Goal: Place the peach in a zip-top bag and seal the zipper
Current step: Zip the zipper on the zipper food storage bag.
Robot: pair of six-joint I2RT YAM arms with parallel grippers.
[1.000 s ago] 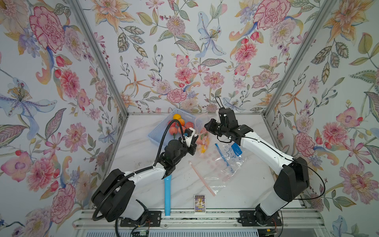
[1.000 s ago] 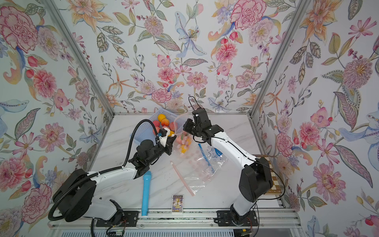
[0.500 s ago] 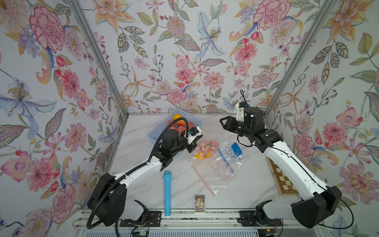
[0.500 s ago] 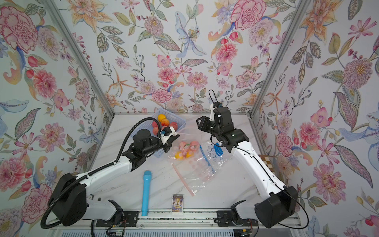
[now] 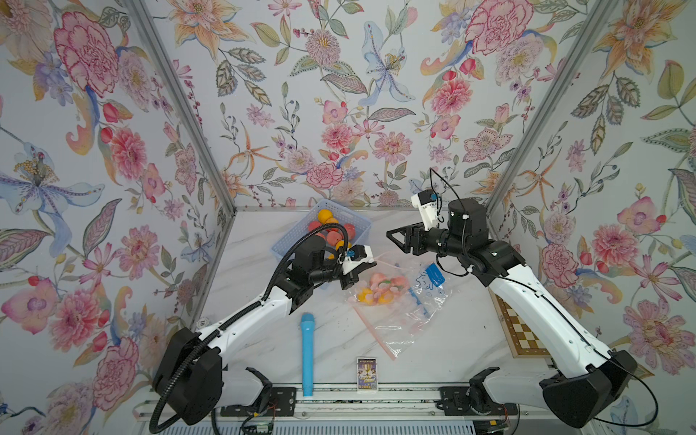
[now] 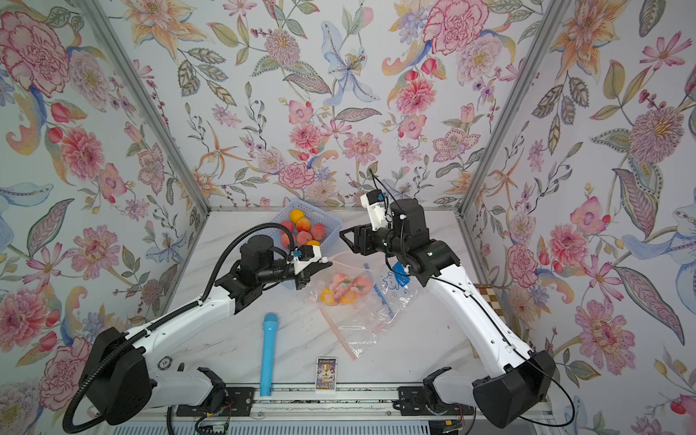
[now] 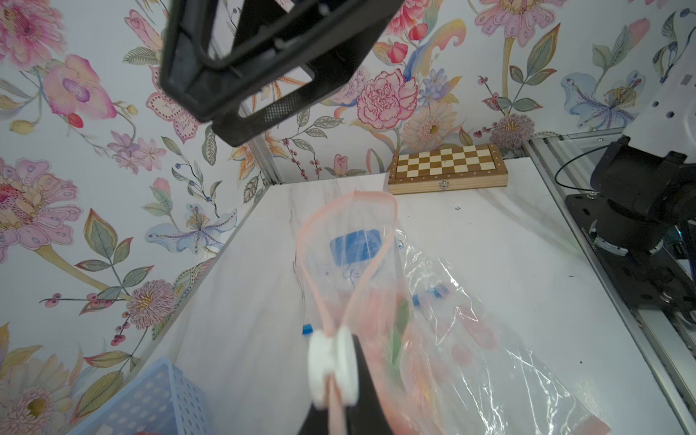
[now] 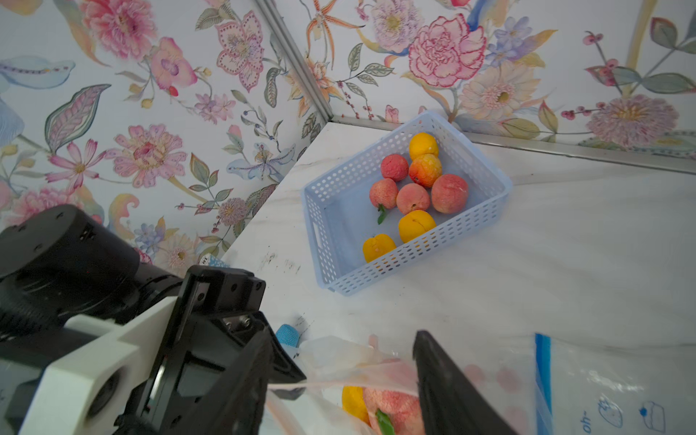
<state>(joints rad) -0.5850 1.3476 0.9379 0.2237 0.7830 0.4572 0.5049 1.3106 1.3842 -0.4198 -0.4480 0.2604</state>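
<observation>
While the left gripper is clamped tight on the pink zipper strip of the clear zip-top plastic bag, the right gripper hangs above the white marble counter, jaws spread wide and empty.

- Left gripper: the 2 white pads meet on the strip, nothing else between them. In both top views it sits at the bag's corner nearest the pale blue perforated plastic basket.
- Zipper: beyond the pinch the strip splits into an open loop in the left wrist view, so the mouth is unsealed there.
- Bag: that corner is lifted and the rest lies crumpled on the counter between the 2 arms.
- Pink peach: inside the bag, touching other pink and yellow fruit, seen through the plastic just beside the left gripper.
- Right gripper: apart from the bag, level with the basket's near corner. Right wrist view shows its 2 black fingers well separated.
- Basket: 8 round fruits, pink and yellow, near the back wall.
- Also on the counter: a light blue cylinder, a small printed card box and a wooden chessboard case against the side wall.
</observation>
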